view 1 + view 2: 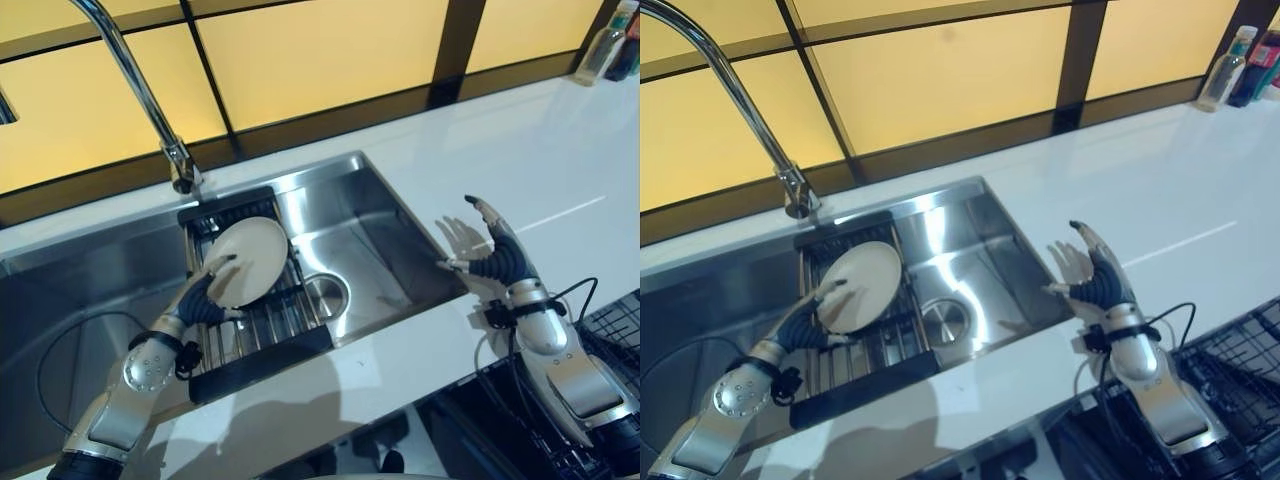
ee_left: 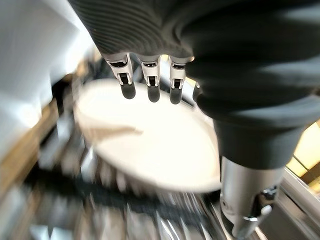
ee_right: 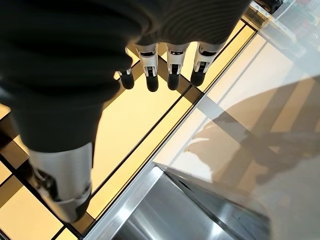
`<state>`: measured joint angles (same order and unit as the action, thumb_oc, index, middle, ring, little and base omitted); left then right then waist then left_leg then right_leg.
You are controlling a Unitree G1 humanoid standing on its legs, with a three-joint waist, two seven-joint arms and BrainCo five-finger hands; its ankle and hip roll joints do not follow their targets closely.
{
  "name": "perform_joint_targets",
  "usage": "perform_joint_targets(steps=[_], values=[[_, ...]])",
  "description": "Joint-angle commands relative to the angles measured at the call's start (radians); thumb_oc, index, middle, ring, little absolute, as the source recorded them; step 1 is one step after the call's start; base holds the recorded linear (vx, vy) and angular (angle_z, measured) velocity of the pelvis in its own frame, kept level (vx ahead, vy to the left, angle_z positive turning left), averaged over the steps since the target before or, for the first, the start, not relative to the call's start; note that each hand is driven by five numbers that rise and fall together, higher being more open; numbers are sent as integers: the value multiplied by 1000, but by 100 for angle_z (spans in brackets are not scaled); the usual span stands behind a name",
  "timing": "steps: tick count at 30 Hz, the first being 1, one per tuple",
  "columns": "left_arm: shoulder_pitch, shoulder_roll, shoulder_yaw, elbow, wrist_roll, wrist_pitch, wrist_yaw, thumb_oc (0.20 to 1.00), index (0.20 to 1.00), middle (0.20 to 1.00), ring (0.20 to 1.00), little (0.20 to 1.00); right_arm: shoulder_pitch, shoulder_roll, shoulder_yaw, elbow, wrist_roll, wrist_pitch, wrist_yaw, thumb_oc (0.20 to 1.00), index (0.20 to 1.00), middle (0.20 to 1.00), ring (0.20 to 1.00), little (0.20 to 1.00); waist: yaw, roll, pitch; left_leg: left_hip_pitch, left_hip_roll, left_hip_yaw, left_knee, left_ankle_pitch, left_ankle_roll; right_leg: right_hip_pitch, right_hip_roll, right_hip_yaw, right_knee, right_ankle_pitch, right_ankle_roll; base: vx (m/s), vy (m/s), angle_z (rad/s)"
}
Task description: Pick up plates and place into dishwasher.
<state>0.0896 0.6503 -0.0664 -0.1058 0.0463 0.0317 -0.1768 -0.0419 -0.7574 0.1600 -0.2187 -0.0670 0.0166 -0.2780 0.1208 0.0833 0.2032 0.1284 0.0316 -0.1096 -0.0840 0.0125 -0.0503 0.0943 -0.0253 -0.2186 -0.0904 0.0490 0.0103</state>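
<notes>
the cream plate is leaned in the sink rack, the left hand open just over it, fingers straight. the right hand is held spread.

You have one plate here, cream-coloured, leaning in the single dark drying rack that sits inside the one steel sink. One curved tap rises behind the sink, and one round drain shows in its floor. You see two hands: the left hand at the plate and the right hand over the white counter. Count two bottles at the counter's far corner, one clear and one dark.
</notes>
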Motion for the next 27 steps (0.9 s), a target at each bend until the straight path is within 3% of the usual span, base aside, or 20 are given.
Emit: perform_joint_targets(steps=[1, 7, 15, 18, 22, 27], values=[[21, 64, -16, -62, -131, -20, -76, 1000, 1000, 1000, 1000, 1000, 11, -37, -25, -108, 6, -43, -8, 1000, 1000, 1000, 1000, 1000, -16, -26, -73, -45, -35, 35, 60, -60, 14, 17, -76, 27, 65, -101, 109, 22, 50, -1], [27, 78, 0, -43, -157, -15, -41, 1000, 1000, 1000, 1000, 1000, 32, -50, -44, -105, 17, -51, 8, 1000, 1000, 1000, 1000, 1000, -23, -15, -82, -39, -38, 35, 55, -60, 15, 18, -84, 28, 65, -103, 113, 8, 19, 0], [61, 65, 11, -42, -4, -29, 42, 1000, 1000, 1000, 1000, 1000, 65, -63, -72, -99, 30, -46, 18, 1000, 1000, 1000, 1000, 1000, -22, -12, -77, -39, -35, 33, 58, -57, 14, 17, -90, 28, 67, -99, 115, 39, 20, 0], [65, 70, 14, -30, 101, -33, 153, 1000, 1000, 1000, 1000, 1000, 73, -74, -79, -95, 38, -46, 20, 1000, 1000, 1000, 1000, 1000, -26, -12, -61, -52, -34, 33, 70, -56, 14, 3, -94, 34, 77, -97, 116, 13, 25, 0], [-5, 92, -8, 31, 305, 7, 409, 1000, 1000, 1000, 1000, 1000, 7, -94, -48, -54, 43, -48, -8, 1000, 1000, 1000, 1000, 1000, -31, -18, -11, -123, -36, 28, 106, -55, 16, -62, -100, 49, 101, -88, 119, -102, 21, -1], [-244, 163, -103, 133, 361, 101, 639, 1000, 1000, 1000, 1000, 1000, -260, -86, 76, 32, 24, -13, -103, 1000, 1000, 1000, 1000, 1000, -44, -33, 130, -285, -35, 29, 153, -35, 17, -202, -95, 66, 123, -58, 118, -359, -54, -6]])
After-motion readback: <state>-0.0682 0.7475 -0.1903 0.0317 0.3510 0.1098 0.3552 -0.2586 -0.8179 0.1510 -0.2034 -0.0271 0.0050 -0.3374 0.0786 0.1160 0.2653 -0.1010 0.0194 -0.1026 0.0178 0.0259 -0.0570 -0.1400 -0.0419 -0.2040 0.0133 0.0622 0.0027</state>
